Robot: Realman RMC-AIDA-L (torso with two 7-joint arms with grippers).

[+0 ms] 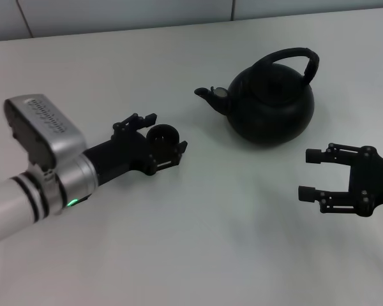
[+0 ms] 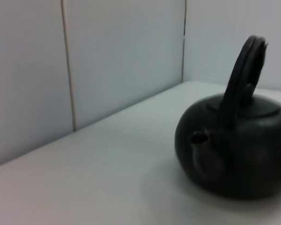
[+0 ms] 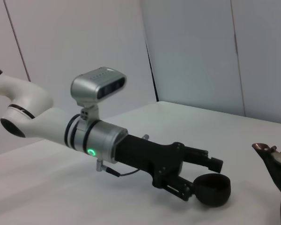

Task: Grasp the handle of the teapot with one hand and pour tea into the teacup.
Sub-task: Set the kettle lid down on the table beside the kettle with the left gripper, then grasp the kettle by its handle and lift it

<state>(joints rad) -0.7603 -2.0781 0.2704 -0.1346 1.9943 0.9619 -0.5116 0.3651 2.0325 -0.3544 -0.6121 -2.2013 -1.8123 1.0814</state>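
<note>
From the head view there is one teapot, one teacup and two grippers on the white table. The teapot stands upright at about one o'clock from the table's middle, its single arched handle rising over the lid and its spout pointing toward nine o'clock. The left gripper lies at nine o'clock of the teapot, its fingers open around the teacup (the cup sits between them, rim up). The right gripper waits at five o'clock of the teapot, fingers spread wide, touching nothing. The left wrist view shows only the teapot, its handle upright, before a panelled wall. The right wrist view shows the left gripper open around the one teacup, with the spout tip near it.
</note>
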